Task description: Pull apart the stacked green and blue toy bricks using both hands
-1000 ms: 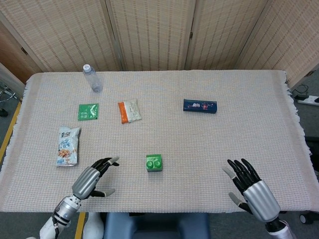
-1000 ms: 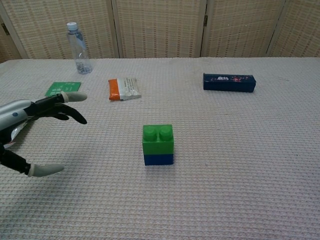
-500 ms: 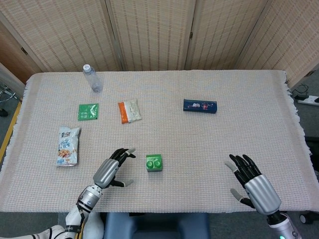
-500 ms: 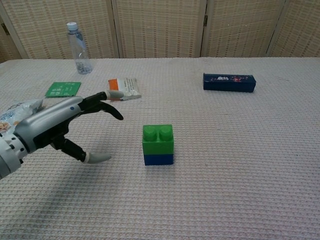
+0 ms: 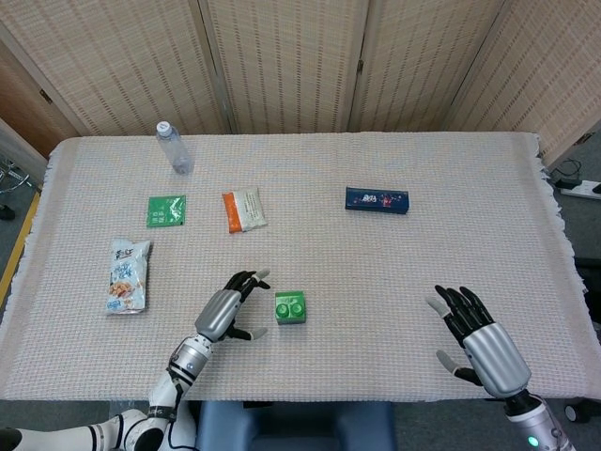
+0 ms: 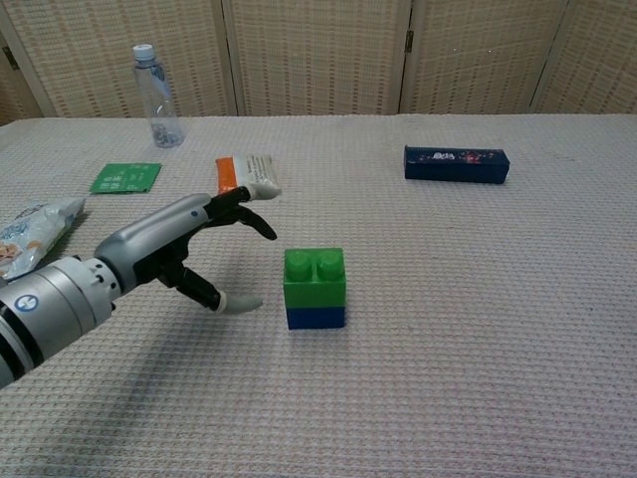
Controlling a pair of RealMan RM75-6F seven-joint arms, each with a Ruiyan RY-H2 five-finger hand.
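Woven reed screens back a table [image 5: 423, 272] under a pale textured cloth. From the head view, the square green plastic brick [image 5: 290, 307] sits near the front edge at centre, the left hand [image 5: 228, 314] just beside it with fingers spread and holding nothing, while the right hand [image 5: 479, 344], likewise splayed and empty, lies well apart, so the left is plainly nearer. From the chest view, the green brick tops a blue plastic brick [image 6: 316, 317], the stack standing upright; thumb and fingers [image 6: 239, 208] gape toward its left face without touching.
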